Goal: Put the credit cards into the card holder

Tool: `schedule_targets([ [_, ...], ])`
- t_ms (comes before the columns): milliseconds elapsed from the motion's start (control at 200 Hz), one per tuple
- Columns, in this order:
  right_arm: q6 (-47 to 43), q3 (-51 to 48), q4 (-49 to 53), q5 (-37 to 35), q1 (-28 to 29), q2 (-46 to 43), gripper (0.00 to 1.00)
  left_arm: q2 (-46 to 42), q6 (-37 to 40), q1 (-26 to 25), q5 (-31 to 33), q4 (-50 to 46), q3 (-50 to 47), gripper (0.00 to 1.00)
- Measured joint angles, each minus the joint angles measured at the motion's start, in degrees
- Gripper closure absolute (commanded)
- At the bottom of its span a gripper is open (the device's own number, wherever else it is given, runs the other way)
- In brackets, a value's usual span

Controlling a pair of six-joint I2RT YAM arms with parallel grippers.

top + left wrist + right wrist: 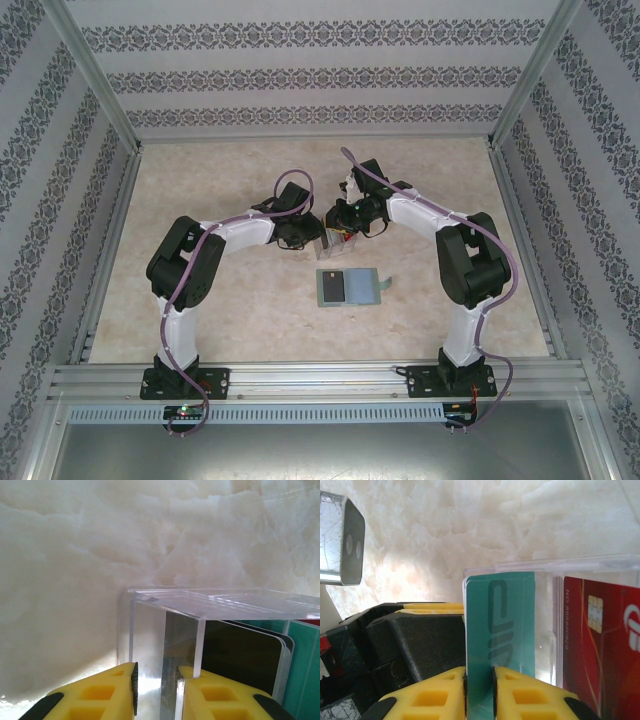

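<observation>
Right tool [480, 674] pinches the teal card [500, 615], whose long axis runs straight ahead of the fingers into the clear box [215, 600]. The red card [600, 650] stands just to the right, and the left tool [156, 676], clamped on a box wall, crowds the left. The card holder [347, 287] lies flat on the table [230, 300] behind both tools, toward the arm bases and apart from the box. Likely need: draw the card back along its own axis clear of the rim, then swing it over open table.
</observation>
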State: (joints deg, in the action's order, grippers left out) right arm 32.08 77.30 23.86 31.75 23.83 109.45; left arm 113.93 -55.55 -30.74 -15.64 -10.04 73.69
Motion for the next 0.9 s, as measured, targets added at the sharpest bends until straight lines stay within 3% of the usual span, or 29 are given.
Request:
schedule_targets([
  [904,1.70,-1.49,-2.05,2.47,-0.98,-0.24,0.81,0.00,0.00,0.00,-0.02,-0.04,0.04,0.72],
])
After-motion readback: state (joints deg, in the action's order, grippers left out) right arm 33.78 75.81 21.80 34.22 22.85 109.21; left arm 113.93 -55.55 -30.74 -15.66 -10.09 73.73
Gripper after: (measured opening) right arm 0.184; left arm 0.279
